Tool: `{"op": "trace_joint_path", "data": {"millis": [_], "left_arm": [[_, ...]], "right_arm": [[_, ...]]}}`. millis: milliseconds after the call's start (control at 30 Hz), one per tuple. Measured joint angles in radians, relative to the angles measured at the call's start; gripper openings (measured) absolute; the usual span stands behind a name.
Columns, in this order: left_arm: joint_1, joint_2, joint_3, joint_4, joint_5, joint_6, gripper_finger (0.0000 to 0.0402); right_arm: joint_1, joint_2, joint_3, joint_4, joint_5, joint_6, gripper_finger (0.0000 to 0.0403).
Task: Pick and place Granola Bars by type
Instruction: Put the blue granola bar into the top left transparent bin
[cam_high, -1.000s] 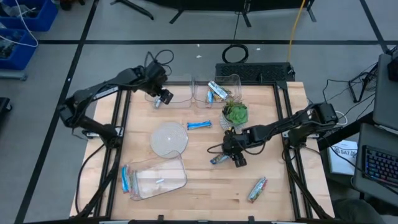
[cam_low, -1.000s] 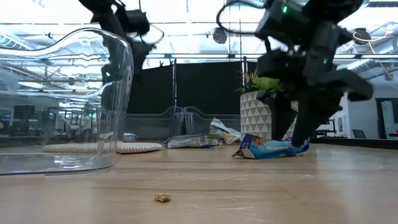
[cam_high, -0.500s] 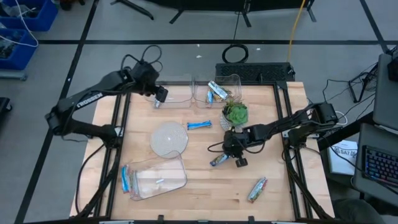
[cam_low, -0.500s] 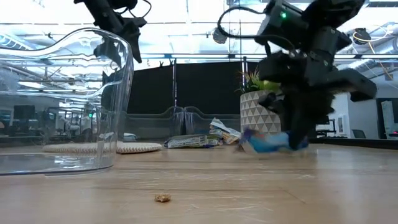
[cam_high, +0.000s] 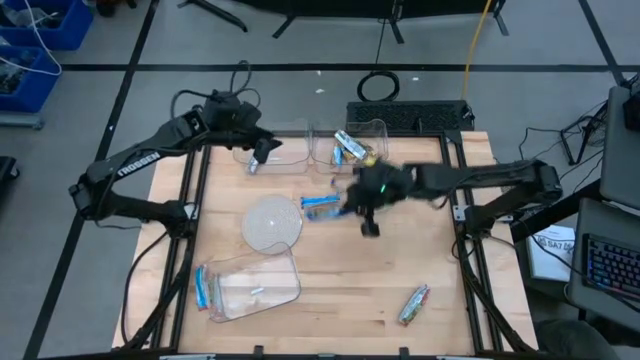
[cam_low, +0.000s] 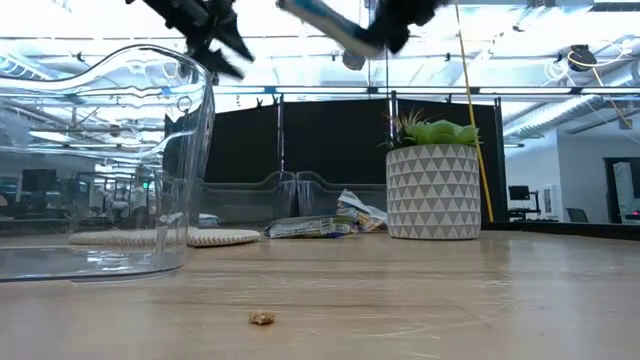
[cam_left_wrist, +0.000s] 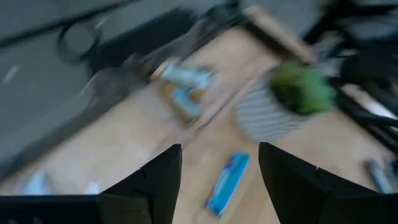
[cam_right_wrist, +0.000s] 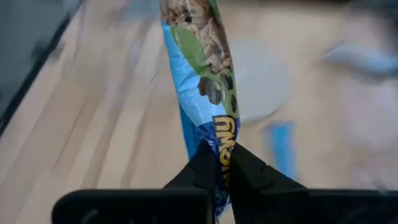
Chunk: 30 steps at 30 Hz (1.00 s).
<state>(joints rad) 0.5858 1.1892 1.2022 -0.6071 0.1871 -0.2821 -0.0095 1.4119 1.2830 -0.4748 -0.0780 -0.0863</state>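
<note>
My right gripper (cam_right_wrist: 221, 167) is shut on a blue granola bar (cam_right_wrist: 198, 68) and holds it high above the table's middle (cam_high: 355, 208); the low view shows it at the top (cam_low: 335, 25). Another blue bar (cam_high: 320, 202) lies flat on the wood beside a round lid (cam_high: 272, 222). More bars lie in a clear tub at the far edge (cam_high: 348, 147), beside a tipped tub (cam_high: 203, 288) and near the front right (cam_high: 414, 303). My left gripper (cam_high: 262, 150) hangs open over the far-left tubs, holding nothing (cam_left_wrist: 217, 186). My right gripper pinches one end of the blue bar (cam_right_wrist: 219, 144) between its two fingers. The rest of the wrapper runs on past the fingertips, in line with them. The bar is lifted clear of the table and sits tilted in the low view.
A potted green plant (cam_low: 433, 180) stands at the far right of the table, under my right arm in the high view. A clear tub (cam_high: 255, 285) lies on its side near the front left. Two clear tubs (cam_high: 290, 150) stand at the far edge. A crumb (cam_low: 262, 318) lies near the front.
My right gripper has shut on the blue bar that lay on the table right of the middle. It has lifted the bar clear and carried it up and toward the far edge. My left arm's elbow has swung toward the left, its gripper staying by the far tubs.
</note>
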Motion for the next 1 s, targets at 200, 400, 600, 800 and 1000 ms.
{"op": "trace_joint_path", "data": {"millis": [200,400,600,800,1000], "left_arm": [[-0.030,-0.002,0.000,0.229,0.162,0.218,0.0218],[-0.114,0.018,0.000,0.426,0.134,0.340,0.0219],[-0.142,0.058,0.000,0.519,0.123,0.289,0.0219],[-0.193,0.092,0.000,0.559,0.178,0.263,0.0219],[-0.209,0.089,-0.001,0.366,0.161,0.308,0.0219]], "right_arm": [[-0.154,-0.065,0.081,0.080,-0.005,0.094,0.0008],[-0.245,-0.047,0.082,0.303,-0.099,0.195,0.0008],[-0.252,-0.010,0.082,0.385,-0.110,0.213,0.0007],[-0.253,0.013,0.081,0.383,-0.113,0.207,0.0007],[-0.252,0.003,0.081,0.391,-0.135,0.209,0.0007]]}}
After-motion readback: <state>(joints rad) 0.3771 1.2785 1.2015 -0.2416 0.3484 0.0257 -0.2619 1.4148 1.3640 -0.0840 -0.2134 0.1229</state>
